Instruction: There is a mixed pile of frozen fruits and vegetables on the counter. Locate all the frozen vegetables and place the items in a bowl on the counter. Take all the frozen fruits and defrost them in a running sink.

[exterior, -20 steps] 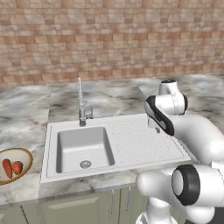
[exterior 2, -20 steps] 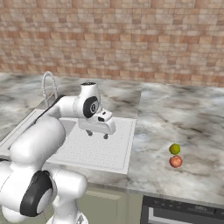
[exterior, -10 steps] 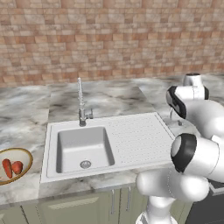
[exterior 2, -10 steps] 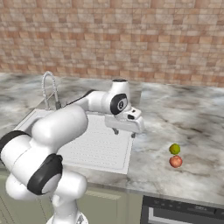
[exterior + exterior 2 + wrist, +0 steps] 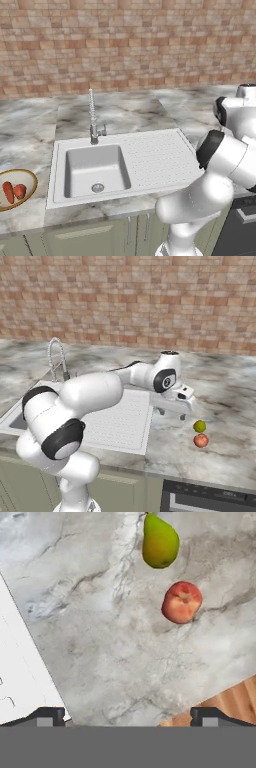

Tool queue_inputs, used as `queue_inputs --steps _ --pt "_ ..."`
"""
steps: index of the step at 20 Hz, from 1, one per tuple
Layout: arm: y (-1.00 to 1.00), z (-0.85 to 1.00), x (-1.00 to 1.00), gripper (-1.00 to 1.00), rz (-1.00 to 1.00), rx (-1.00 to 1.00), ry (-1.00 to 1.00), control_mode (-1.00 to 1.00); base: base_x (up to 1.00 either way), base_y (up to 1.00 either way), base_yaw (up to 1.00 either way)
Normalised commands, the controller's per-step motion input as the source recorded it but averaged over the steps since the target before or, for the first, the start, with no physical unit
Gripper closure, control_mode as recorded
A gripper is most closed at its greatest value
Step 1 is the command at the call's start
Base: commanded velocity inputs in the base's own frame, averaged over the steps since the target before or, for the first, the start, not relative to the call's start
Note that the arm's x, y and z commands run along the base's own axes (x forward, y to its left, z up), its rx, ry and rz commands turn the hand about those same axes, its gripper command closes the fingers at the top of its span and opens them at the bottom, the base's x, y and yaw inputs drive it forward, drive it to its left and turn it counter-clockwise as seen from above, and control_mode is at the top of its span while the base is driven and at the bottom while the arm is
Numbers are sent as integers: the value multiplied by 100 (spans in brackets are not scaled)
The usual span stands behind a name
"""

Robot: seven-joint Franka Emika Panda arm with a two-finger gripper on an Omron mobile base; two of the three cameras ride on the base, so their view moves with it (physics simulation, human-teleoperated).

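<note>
A: Gripper [image 5: 171, 413] status?

B: Hangs over the counter [image 5: 225, 451], just past the right edge of the sink [image 5: 120, 421] drainboard. Fingers point down, spread apart, nothing between them. In the hand view the two tips [image 5: 47, 716] sit wide at the bottom, bare marble between.

A: Fruits?

B: Both on the counter to the right of the gripper, apart from it. Red-orange fruit [image 5: 201, 440] nearer the front edge, yellow-green fruit [image 5: 200, 426] just behind it, close together, can't tell if they touch. Hand view shows the red-orange one [image 5: 182, 602] looking like a peach and the yellow-green one [image 5: 160, 541] pear-shaped, small gap between them there.

A: Vegetables?

B: In the bowl [image 5: 29, 177], at the far left of the counter in the left base view, left of the sink. Two orange-red pieces inside: the longer piece [image 5: 8, 192] and the stubbier piece [image 5: 19, 191] side by side.

A: Sink?

B: Basin [image 5: 95, 170] on the left side, dotted drainboard on the right, spring-neck faucet [image 5: 92, 117] behind the basin. No water is running. Brick wall [image 5: 125, 45] behind everything.
</note>
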Motion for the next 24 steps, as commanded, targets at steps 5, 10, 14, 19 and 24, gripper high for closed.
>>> queue_inputs --steps 5,10,14,19,24 --pt "-82 0 -16 -100 -12 0 0 -100 0 0 0" --pt "-26 -22 -5 -100 -4 4 2 -100 0 0 0" --pt "-11 -39 0 -100 0 6 0 -100 0 0 0" --pt "-14 -40 0 -100 0 0 -10 -100 0 0 0" --pt "-16 -33 31 -100 6 0 -5 -100 0 0 0"
